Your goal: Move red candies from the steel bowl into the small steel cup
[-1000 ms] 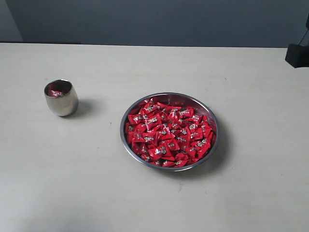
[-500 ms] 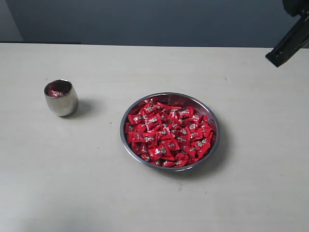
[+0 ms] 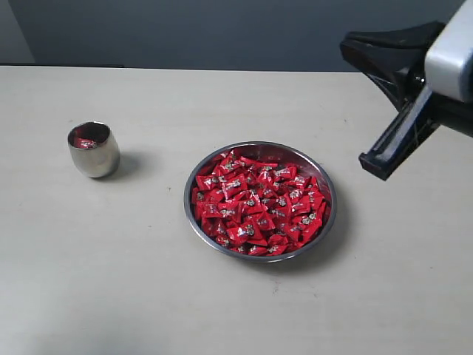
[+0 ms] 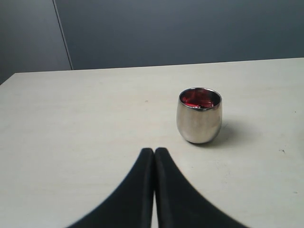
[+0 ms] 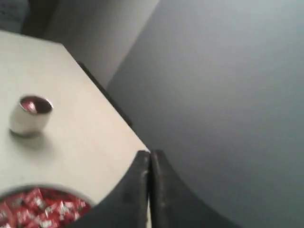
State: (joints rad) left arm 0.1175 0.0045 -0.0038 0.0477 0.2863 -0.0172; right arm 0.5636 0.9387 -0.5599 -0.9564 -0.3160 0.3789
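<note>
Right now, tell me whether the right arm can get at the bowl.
Probably yes: the right gripper, shut, hovers off to one side of the bowl, and nothing stands between them.

steel bowl (image 5: 47, 186): cropped, right wrist view | small steel cup (image 4: 199, 121): contents half-hidden

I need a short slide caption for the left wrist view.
Shut left gripper faces the small steel cup, red candies inside.

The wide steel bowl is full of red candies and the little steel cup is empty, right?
Not quite. The small steel cup is not empty: the left wrist view shows red candies inside it. The steel bowl is indeed full of them.
</note>
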